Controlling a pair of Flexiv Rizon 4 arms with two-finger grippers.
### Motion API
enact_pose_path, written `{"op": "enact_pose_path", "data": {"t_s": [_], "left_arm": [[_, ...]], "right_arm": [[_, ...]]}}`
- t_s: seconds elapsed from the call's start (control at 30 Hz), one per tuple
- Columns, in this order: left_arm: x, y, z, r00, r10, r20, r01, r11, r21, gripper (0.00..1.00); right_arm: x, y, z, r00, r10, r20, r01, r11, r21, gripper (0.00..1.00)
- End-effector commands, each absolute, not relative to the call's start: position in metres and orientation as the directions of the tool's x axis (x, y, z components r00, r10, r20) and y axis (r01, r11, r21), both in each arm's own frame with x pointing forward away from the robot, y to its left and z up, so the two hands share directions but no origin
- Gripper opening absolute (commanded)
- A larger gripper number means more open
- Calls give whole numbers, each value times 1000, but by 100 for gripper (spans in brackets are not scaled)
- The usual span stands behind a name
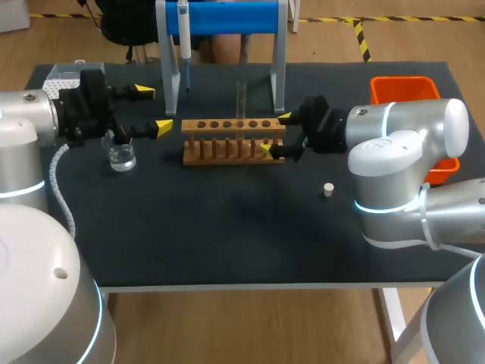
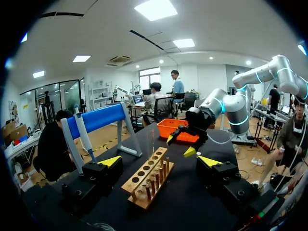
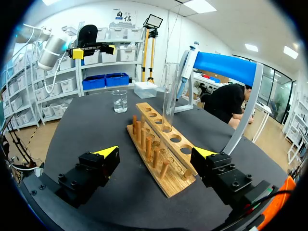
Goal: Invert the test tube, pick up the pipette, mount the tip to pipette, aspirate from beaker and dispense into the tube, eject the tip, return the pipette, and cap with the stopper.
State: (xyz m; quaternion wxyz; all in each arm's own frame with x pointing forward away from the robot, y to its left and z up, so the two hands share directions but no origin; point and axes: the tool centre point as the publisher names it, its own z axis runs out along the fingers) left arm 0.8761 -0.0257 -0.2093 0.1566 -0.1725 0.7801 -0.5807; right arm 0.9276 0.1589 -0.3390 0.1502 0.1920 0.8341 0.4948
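**Both grippers open, tube in rack**

Left gripper (image 1: 154, 110) had its fingers apart, left of the rack (image 1: 233, 140) and near the beaker (image 1: 121, 158). Right gripper (image 1: 276, 134) had its fingers apart at the rack's right end. Right wrist view showed the tube (image 3: 168, 96) best, upright in a rack hole. The head and left wrist views showed the stopper (image 1: 328, 189), near-right of the rack. Pipette (image 1: 183, 38) hung on the far stand (image 1: 227, 19).
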Motion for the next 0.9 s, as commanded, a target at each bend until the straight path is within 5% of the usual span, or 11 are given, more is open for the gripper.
{"op": "enact_pose_path", "data": {"t_s": [0.03, 0.53, 0.9], "left_arm": [[878, -9, -214, -870, -489, -53, -109, 296, -949, 100], [881, 151, -228, -612, -785, -91, -301, 337, -892, 100], [893, 206, -233, -446, -888, -114, -389, 307, -869, 100]], "right_arm": [[928, 159, -338, -882, 468, -60, 173, 439, 882, 100], [928, 159, -338, -882, 468, -60, 173, 439, 882, 100], [928, 159, -338, -882, 468, -60, 173, 439, 882, 100]]}}
